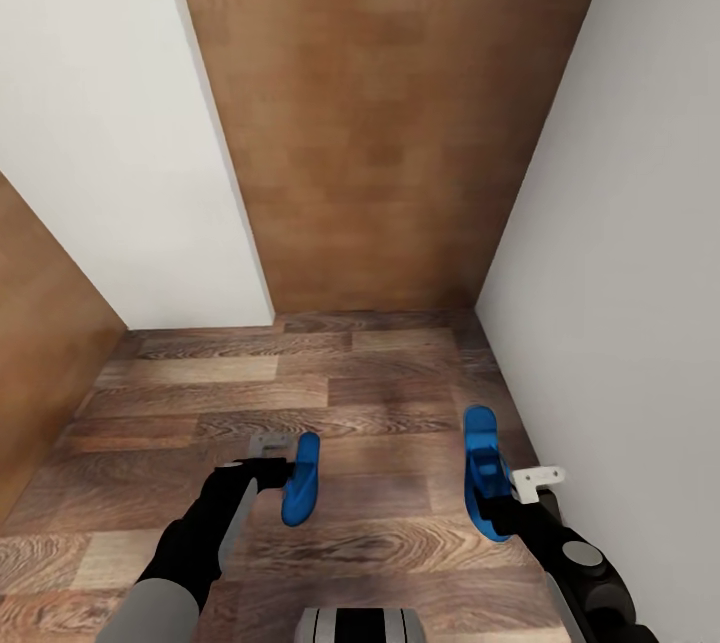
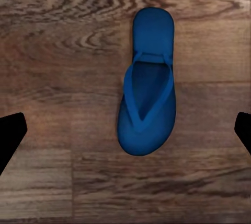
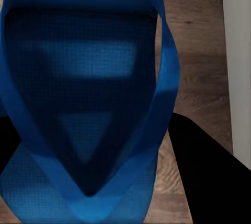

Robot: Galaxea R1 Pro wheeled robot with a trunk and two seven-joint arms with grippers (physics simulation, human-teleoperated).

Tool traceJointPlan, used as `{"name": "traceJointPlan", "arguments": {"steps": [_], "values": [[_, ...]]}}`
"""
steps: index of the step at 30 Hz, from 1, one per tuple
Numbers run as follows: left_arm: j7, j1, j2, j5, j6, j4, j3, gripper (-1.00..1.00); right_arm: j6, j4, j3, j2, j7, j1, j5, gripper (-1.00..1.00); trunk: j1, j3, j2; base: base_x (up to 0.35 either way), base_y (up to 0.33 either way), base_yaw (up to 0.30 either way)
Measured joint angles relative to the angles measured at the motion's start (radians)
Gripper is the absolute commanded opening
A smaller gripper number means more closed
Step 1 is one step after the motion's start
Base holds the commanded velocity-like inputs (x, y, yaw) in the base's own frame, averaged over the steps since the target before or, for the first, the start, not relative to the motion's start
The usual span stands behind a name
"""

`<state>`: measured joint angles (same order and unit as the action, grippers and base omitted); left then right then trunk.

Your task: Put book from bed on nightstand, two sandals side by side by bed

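Over the wood-plank floor (image 1: 380,393), your left gripper (image 1: 283,471) hangs fingers spread beside one sandal (image 1: 301,479), your right gripper (image 1: 497,501) pinching the other sandal (image 1: 484,471).

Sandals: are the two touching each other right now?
Apart. The head view shows the left sandal and the right sandal with a wide strip of bare wood floor between them.
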<state>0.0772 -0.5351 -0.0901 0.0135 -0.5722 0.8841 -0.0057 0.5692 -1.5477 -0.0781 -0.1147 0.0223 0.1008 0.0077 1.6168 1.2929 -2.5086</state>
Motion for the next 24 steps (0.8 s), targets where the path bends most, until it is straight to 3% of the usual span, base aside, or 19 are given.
{"name": "traceJointPlan", "arguments": {"steps": [5,15,24], "values": [[0.0,0.0,0.0,-0.001,0.0,0.0,-0.002,1.0,0.0,0.0,0.0,0.0,0.0,0.0,0.0,-1.0,0.0,0.0,0.0,0.177,0.173,-0.028],[0.0,0.0,-0.001,-0.003,0.0,0.001,-0.005,1.0,0.001,0.0,0.0,0.001,0.0,0.0,0.001,-1.0,0.0,0.0,0.0,0.014,0.014,-0.092],[0.001,0.0,-0.002,-0.003,0.0,0.003,-0.001,1.0,0.002,0.0,0.0,0.0,0.0,0.0,0.001,-1.0,0.005,0.035,-0.002,0.0,0.0,0.0]]}}
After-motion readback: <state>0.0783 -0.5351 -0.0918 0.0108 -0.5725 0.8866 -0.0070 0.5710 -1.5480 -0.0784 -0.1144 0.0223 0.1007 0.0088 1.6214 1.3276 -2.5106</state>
